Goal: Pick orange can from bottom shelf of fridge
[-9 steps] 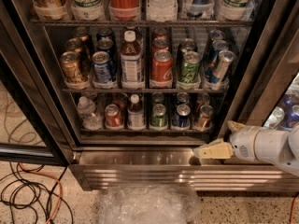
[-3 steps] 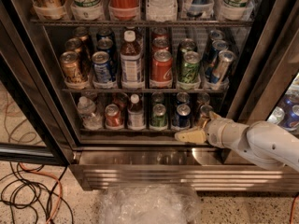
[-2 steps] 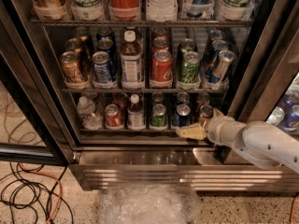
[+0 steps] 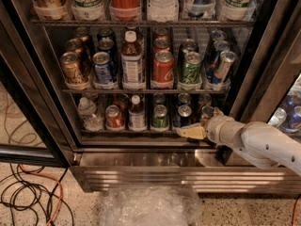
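Fridge (image 4: 256,55) stands open, racks full; I am looking at it from the front and slightly down.

Bottom shelf (image 4: 124,133), front row, left to right: water bottle (image 4: 87,113); red can (image 4: 114,117); small capped bottle (image 4: 137,113); green can (image 4: 160,117); dark blue can (image 4: 184,117); then the orange can (image 4: 207,112) at the far right end, upright, showing only its silver top and a sliver of coppery side. A second row of cans stands behind, too dim to name.

Gripper (image 4: 185,132): pale yellow, low at the front edge of that shelf, lying roughly level and pointing left. Its tip is just in front of the dark blue can's base; its wrist end is directly in front of the orange can (covering the can's lower half from where I stand). Cannot tell whether it touches either can; it is spread wide and has hold of nothing.

White arm (image 4: 263,145) comes in from the right at shelf height, crossing the black frame.

Rack above: gold can (image 4: 71,68); blue can (image 4: 102,68); labelled bottle (image 4: 132,64); large red can (image 4: 162,68); large green can (image 4: 191,68); one tilted can (image 4: 224,65) leaning at the right end.

Ribbed steel base strip (image 4: 141,179) runs under the shelf; a crumpled clear plastic bag (image 4: 150,205) lies on the floor before it; loose cables (image 4: 28,197) are coiled at the left.
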